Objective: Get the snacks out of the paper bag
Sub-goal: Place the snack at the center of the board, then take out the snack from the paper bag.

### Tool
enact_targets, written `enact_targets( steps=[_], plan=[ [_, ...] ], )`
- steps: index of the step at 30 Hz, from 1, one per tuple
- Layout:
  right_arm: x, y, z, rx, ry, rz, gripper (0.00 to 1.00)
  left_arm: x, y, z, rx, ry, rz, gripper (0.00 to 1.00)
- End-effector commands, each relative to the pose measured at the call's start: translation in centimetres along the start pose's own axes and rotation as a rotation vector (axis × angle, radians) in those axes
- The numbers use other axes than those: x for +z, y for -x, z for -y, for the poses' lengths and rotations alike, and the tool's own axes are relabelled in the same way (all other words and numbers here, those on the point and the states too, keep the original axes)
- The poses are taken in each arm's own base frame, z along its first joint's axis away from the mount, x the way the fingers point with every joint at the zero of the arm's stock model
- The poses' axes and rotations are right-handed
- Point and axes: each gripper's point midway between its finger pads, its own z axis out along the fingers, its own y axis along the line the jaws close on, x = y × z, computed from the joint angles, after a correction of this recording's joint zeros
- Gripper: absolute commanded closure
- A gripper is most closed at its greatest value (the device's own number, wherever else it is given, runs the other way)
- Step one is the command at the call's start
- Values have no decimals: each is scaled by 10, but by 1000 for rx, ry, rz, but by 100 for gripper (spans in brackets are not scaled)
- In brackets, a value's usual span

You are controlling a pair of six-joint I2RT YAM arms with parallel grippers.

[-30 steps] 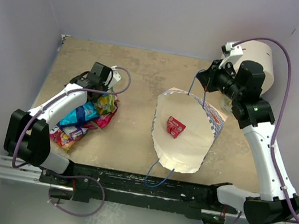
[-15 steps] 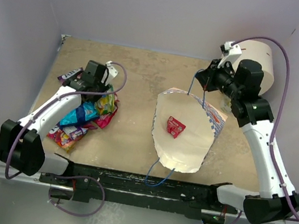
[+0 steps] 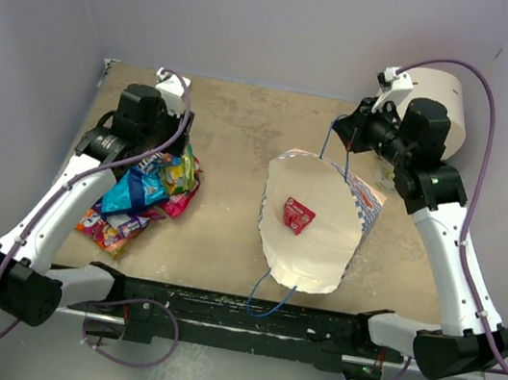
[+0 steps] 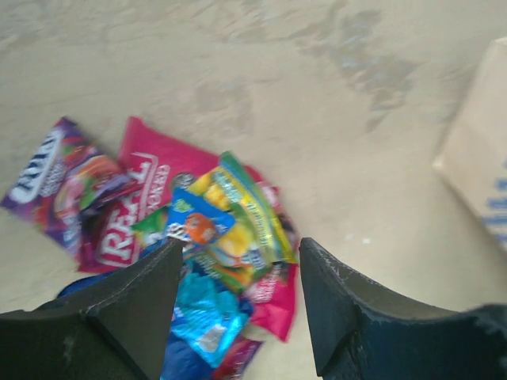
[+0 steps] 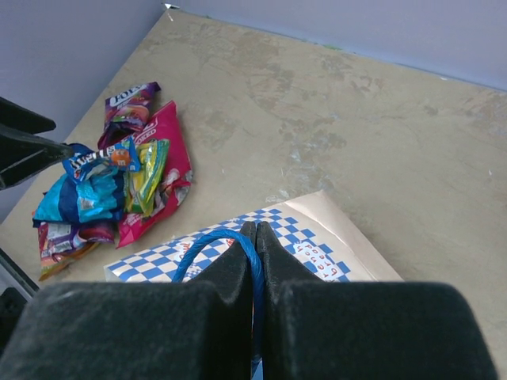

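Now spread and empty, the left end effector (image 4: 238, 245) has risen off the snacks (image 3: 141, 193) left of the paper bag (image 3: 312, 253); seemingly one red packet (image 3: 296, 216) remains inside.

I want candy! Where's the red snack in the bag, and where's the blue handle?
red snack (image 3: 297, 216): top external view, middle of the packet.
blue handle (image 5: 214, 233): right wrist view, top of the cord loop.

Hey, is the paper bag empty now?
Not empty. One red packet lies inside the paper bag; the other snacks sit piled outside.
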Motion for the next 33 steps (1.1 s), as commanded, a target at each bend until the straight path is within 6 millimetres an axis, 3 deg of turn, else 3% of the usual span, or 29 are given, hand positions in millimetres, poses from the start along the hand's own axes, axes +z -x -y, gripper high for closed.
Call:
enact_targets(
  steps=[1, 8, 11, 17, 21, 27, 33],
  plan=[
    [-9, 21, -14, 15, 37, 43, 100, -26, 38, 51, -184, -247, 129, 36],
    [-15, 15, -18, 75, 38, 2, 100, -68, 52, 135, -224, -456, 200, 36],
    [-18, 14, -21, 97, 45, -15, 100, -97, 56, 166, -245, -561, 239, 36],
    [-29, 10, -26, 138, 46, -40, 100, -143, 42, 218, -189, -738, 231, 35],
    [-37, 12, -26, 149, 26, -26, 100, -159, 33, 251, -102, -798, 225, 34],
    [-46, 12, -30, 177, 27, -8, 100, -181, 45, 296, 0, -838, 340, 33],
    [-55, 17, -31, 178, 15, 12, 100, -176, 37, 336, 141, -852, 370, 40]
  ],
)
